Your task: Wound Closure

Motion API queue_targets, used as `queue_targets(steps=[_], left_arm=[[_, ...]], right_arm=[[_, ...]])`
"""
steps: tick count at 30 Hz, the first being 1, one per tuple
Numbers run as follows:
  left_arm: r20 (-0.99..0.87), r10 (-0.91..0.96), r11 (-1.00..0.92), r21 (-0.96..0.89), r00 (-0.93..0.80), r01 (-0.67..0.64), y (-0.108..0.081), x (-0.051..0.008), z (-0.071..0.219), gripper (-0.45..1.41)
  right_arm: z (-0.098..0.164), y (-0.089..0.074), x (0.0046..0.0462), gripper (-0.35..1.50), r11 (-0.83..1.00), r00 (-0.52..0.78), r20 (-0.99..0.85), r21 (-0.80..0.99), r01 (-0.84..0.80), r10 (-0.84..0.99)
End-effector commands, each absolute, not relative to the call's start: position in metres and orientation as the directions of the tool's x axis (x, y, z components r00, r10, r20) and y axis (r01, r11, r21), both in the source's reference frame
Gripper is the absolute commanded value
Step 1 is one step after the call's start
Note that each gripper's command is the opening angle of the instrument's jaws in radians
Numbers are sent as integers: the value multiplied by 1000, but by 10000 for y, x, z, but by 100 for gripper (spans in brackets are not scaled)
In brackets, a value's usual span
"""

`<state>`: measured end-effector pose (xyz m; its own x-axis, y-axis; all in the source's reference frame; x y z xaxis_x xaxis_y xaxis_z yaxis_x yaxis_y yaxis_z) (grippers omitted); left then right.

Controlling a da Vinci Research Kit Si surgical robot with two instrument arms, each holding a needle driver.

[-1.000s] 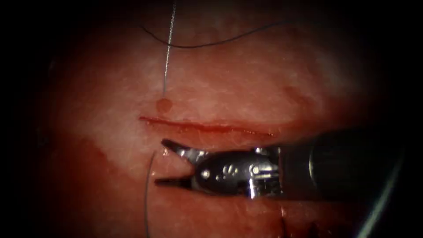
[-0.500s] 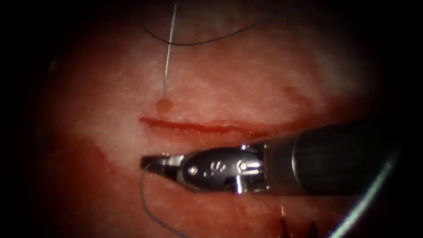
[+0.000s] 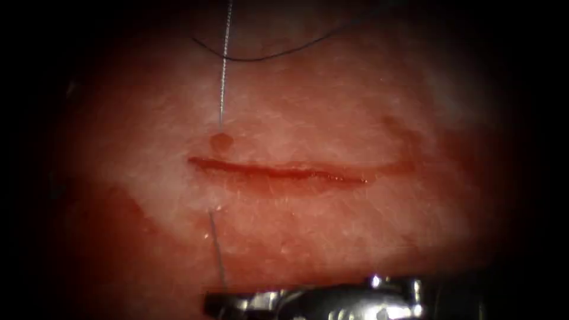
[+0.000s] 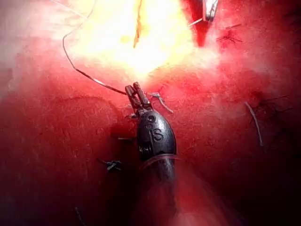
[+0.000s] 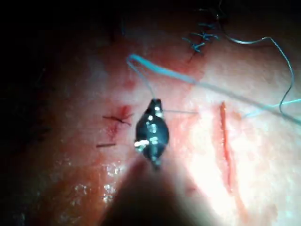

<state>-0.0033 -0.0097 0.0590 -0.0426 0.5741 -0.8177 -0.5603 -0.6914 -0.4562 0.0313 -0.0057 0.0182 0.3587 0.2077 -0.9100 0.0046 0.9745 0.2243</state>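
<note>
Pinching the thread (image 3: pixel 216 249), the right tool (image 3: pixel 212 302) sits low toward the near edge of the tissue (image 3: pixel 332 118), its jaws pressed together. The thread runs up from it and enters the tissue just below the left end of the cut (image 3: pixel 278 172). Another stretch rises from a spot just above that end. The left tool (image 4: pixel 133 90), well away from the cut, is closed on thread too. I cannot tell where the needle is.

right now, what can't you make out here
Right tool: endoscope view's bottom edge cuts part of it off; its jaws are shut on thread.
Left tool, left wrist view: jaws shut on thread; too small to tell which strand.
Needle: cannot place it; thread runs past the endoscope view's top edge.
</note>
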Motion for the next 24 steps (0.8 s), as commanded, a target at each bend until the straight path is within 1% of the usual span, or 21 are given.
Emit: queue_targets(steps=[1, 4, 5, 6, 7, 8, 9, 10, 18, 24], left_arm=[[-814, 579, -689, -460, -43, -559, -111, -37, 593, -45], [-814, 579, -690, -461, -43, -557, -111, -37, 593, -45], [-814, 579, -690, -461, -43, -558, -111, -38, 593, -45], [-814, 579, -690, -461, -43, -558, -111, -38, 593, -45], [-814, 579, -691, -462, -42, -555, -111, -38, 593, -45], [-814, 579, -691, -462, -42, -556, -111, -38, 593, -45], [-814, 579, -691, -462, -42, -556, -112, -38, 593, -45], [-814, 579, -691, -462, -42, -556, -112, -39, 593, -45], [-815, 578, -692, -462, -42, -554, -112, -40, 594, -45], [-816, 577, -692, -461, -42, -555, -113, -41, 595, -45]], right_arm=[[167, -78, 320, -35, 973, 346, -914, 231, 17, 211], [154, -82, 322, -35, 972, 337, -917, 235, 21, 214], [153, -81, 323, -8, 972, 334, -917, 236, 19, 216], [153, -78, 323, 34, 972, 331, -918, 235, 7, 220], [154, -75, 322, 64, 973, 331, -917, 231, -12, 222], [157, -72, 321, 86, 976, 330, -920, 216, -29, 213], [160, -67, 320, 101, 979, 335, -920, 201, -45, 204], [167, -61, 318, 110, 981, 345, -918, 186, -61, 195], [239, -21, 309, 113, 979, 378, -904, 165, -118, 198], [294, -2, 324, 113, 981, 394, -901, 136, -141, 182]])
